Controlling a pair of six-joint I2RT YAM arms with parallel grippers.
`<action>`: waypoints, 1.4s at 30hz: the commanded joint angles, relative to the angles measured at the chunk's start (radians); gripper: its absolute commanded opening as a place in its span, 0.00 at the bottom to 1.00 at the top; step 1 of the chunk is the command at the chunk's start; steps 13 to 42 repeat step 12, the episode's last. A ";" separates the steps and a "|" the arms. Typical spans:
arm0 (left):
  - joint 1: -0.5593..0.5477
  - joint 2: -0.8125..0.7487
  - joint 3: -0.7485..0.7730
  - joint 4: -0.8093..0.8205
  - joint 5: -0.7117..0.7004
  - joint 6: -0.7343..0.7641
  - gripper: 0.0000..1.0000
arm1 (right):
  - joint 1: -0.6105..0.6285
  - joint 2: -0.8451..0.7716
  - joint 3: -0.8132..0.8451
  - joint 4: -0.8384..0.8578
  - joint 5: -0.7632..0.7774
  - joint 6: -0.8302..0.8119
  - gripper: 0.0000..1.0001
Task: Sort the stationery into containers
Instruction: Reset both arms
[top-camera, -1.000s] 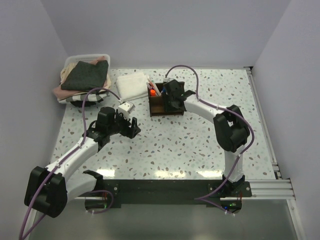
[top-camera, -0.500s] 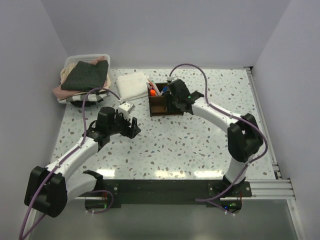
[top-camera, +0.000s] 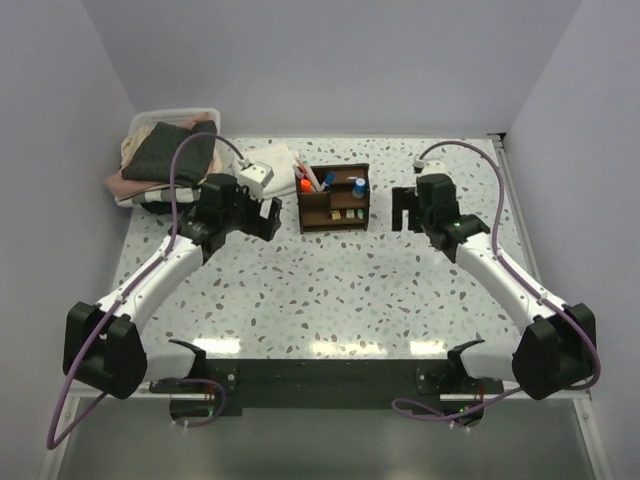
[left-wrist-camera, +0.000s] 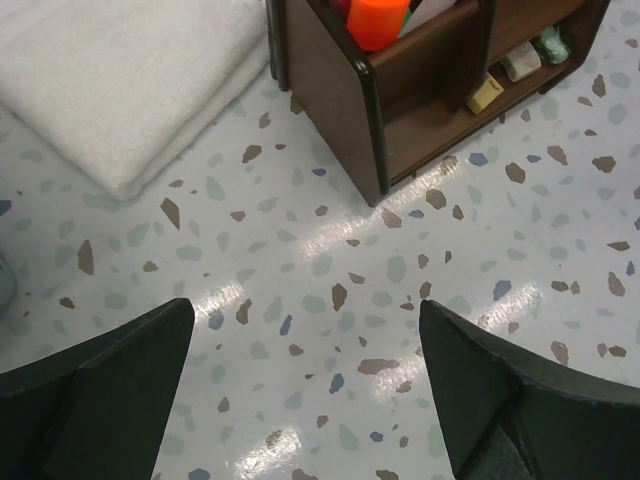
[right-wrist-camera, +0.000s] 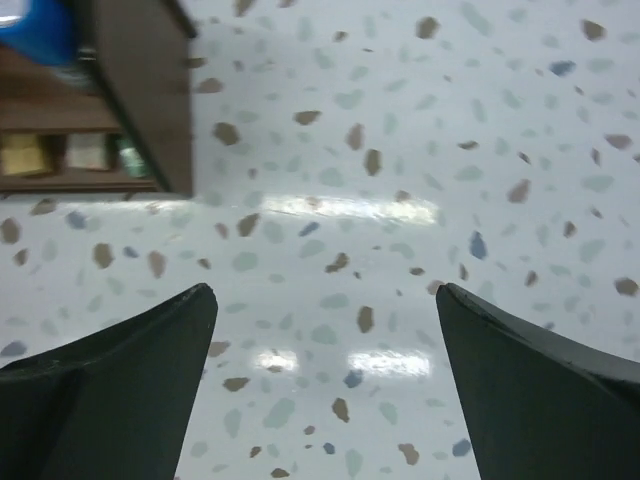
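So, stationery's all in the organiser (top-camera: 333, 198) afaict. Pens (top-camera: 306, 174) and orange highlighter (left-wrist-camera: 378, 18) stand upright-ish in the tall left section, the blue-capped marker (top-camera: 359, 186) is toward the right end, and the small bits (left-wrist-camera: 520, 62) sit on the low front shelf. Can't spot anything loose on the tabletop (top-camera: 400, 290).

Organiser sits far-middle, long side running left-right, btwn the two hands. Left hand (left-wrist-camera: 305, 315) is near its left front corner and right hand (right-wrist-camera: 325, 295) is off its right end. Both are apart from it and abt equally near imo. Both hands are spread wide w/ nothing in them.

Folded white cloth (left-wrist-camera: 120, 80) lies just left of the organiser, not part of the job. My guess is the sorting's done or nearly. Any next move would mean reaching in toward the middle from either side.
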 joint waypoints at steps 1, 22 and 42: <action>0.009 0.048 0.138 -0.080 -0.091 0.073 1.00 | -0.028 -0.129 -0.098 0.087 0.155 -0.109 0.99; 0.037 0.172 0.351 -0.052 -0.127 0.146 1.00 | -0.028 -0.280 -0.141 0.038 0.236 -0.188 0.99; 0.037 0.172 0.351 -0.052 -0.127 0.146 1.00 | -0.028 -0.280 -0.141 0.038 0.236 -0.188 0.99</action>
